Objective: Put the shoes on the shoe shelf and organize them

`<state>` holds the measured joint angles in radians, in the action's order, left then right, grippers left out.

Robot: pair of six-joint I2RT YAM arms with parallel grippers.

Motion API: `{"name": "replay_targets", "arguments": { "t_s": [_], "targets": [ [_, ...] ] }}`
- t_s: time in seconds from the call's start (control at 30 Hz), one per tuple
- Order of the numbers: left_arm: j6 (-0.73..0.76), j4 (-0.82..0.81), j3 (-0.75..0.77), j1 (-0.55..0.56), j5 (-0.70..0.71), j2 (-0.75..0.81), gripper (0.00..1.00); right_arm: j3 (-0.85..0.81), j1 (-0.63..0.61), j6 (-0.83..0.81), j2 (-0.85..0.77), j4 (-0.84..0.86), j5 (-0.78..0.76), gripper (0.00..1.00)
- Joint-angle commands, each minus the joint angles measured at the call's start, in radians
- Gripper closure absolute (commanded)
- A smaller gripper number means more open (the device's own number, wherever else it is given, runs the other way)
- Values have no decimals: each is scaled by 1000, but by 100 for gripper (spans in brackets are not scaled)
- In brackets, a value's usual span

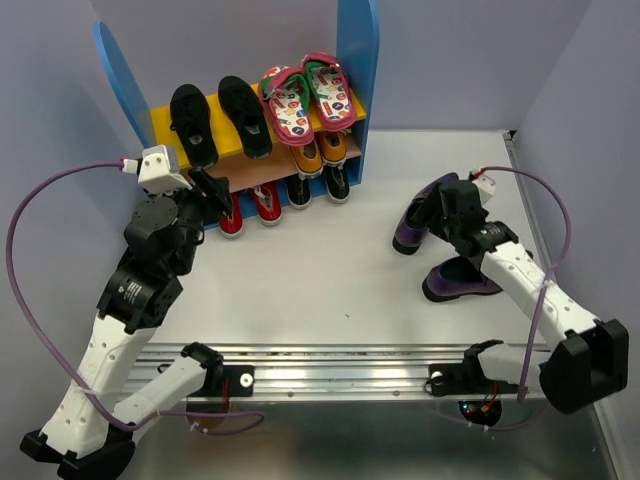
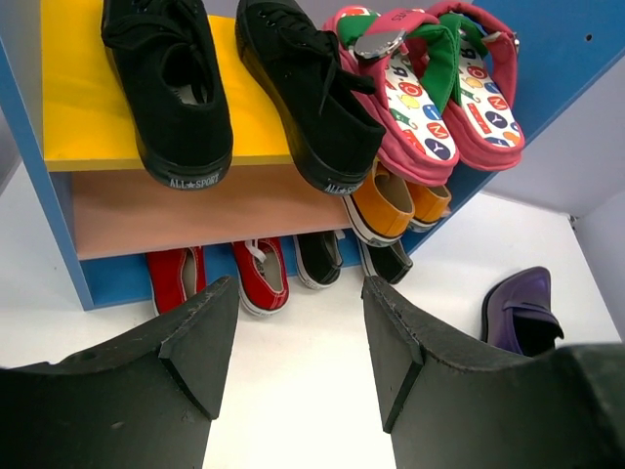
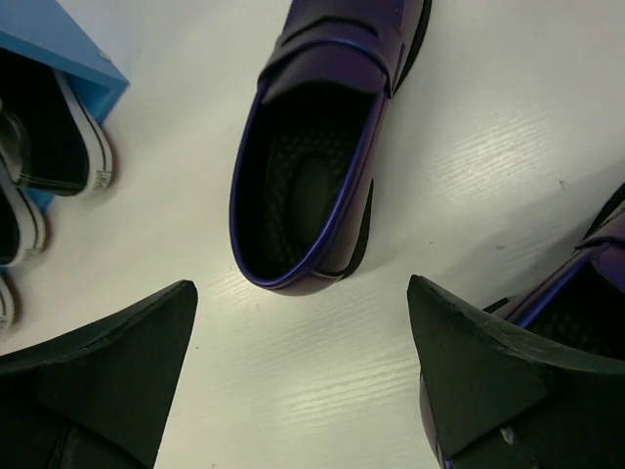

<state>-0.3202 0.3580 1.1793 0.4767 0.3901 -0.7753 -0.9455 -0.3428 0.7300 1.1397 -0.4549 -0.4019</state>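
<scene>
Ten shoes are on the shelf (image 1: 358, 60) at the far left corner. Two black shoes (image 1: 192, 122) and two flip-flops (image 1: 305, 95) fill the top board, two orange shoes (image 1: 308, 155) sit at the lower board's right end, and two red shoes (image 1: 266, 203) and two sneakers (image 1: 337, 183) stand beneath. The lower board's left part is bare. Two loafers (image 1: 412, 225) lie toward the right edge, with open tabletop between them and the shelf. The left gripper (image 2: 298, 303) is partly open and empty, just before the red shoes. The right gripper (image 3: 300, 293) is wide and empty, above one loafer.

Pale lavender walls (image 1: 470, 60), white tabletop (image 1: 330, 285), metal rail (image 1: 340, 378) at near edge
</scene>
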Motion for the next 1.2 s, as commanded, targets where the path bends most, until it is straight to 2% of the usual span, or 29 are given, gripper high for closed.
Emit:
{"name": "replay_targets", "arguments": {
  "t_s": [0.0, 0.03, 0.3, 0.43, 0.5, 0.6, 0.63, 0.7, 0.73, 0.77, 0.93, 1.17],
  "targets": [
    [27, -48, 33, 5, -28, -2, 36, -19, 8, -15, 64, -8, 46, 8],
    [30, -56, 20, 7, -34, 5, 37, -33, 24, 0, 101, -7, 29, 12],
    [12, -51, -18, 5, -42, 41, 37, -62, 142, 45, 259, 91, 120, 20],
    [30, -5, 5, 5, 4, 28, 31, -56, 151, 52, 334, 136, 149, 27],
    [36, 9, 14, 5, 12, 19, 29, -58, 151, 49, 382, 160, 187, 39],
    [32, 4, 8, 5, 18, 27, 28, -58, 151, 45, 416, 182, 230, 51],
    [27, -17, -10, 5, 27, 43, 26, -49, 151, 45, 414, 188, 251, 63],
    [1, -33, -36, 5, 50, 65, 23, -32, 151, 34, 387, 206, 262, 78],
    [0, -53, -64, 5, 64, 88, 23, -16, 151, 28, 353, 209, 271, 91],
    [0, -62, -76, 5, 66, 97, 23, -15, 151, 22, 338, 209, 273, 97],
    [-43, -88, -107, 5, 89, 123, 28, -30, 74, -52, 253, 139, 238, 99],
    [-92, 2, -40, 26, -30, 10, 30, -42, -201, -14, 201, 42, 160, 99]
  ]
}}
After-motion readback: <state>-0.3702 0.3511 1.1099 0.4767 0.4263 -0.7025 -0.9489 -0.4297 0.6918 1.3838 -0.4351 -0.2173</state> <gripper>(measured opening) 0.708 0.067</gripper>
